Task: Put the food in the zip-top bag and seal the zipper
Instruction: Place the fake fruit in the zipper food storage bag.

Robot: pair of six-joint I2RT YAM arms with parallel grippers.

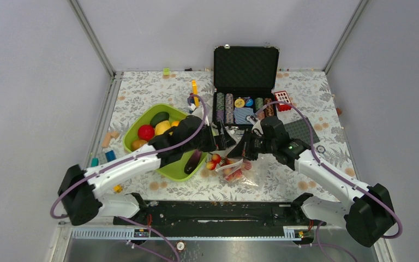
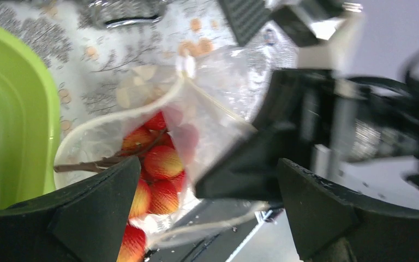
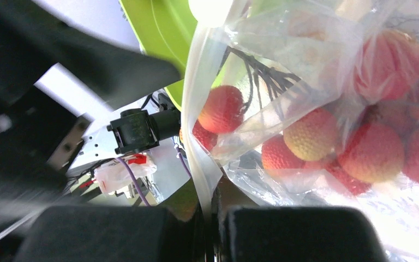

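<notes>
The zip-top bag (image 1: pixel 235 170) lies at the table's front centre with red berries (image 1: pixel 216 159) in it. My right gripper (image 1: pixel 247 148) is shut on the bag's mouth edge (image 3: pixel 207 180) and holds it up; berries (image 3: pixel 371 153) show through the plastic (image 3: pixel 305 49). My left gripper (image 1: pixel 220 137) is open at the bag's mouth, its fingers (image 2: pixel 95 213) on either side of the bag (image 2: pixel 218 82) and berries (image 2: pixel 161 164). The lime-green tray (image 1: pixel 133 124) holds red (image 1: pixel 146 132), yellow (image 1: pixel 162 127), orange (image 1: pixel 138 144), dark green (image 1: pixel 159 118) and purple (image 1: pixel 192 162) food.
An open black case (image 1: pixel 245 65) with striped poker chips (image 1: pixel 229 106) stands at the back. A red item (image 1: pixel 282 99) and a dark plate (image 1: pixel 303 131) lie right of it. Small blocks (image 1: pixel 109 139) lie left of the tray. A yellow piece (image 1: pixel 195 90) is behind the tray.
</notes>
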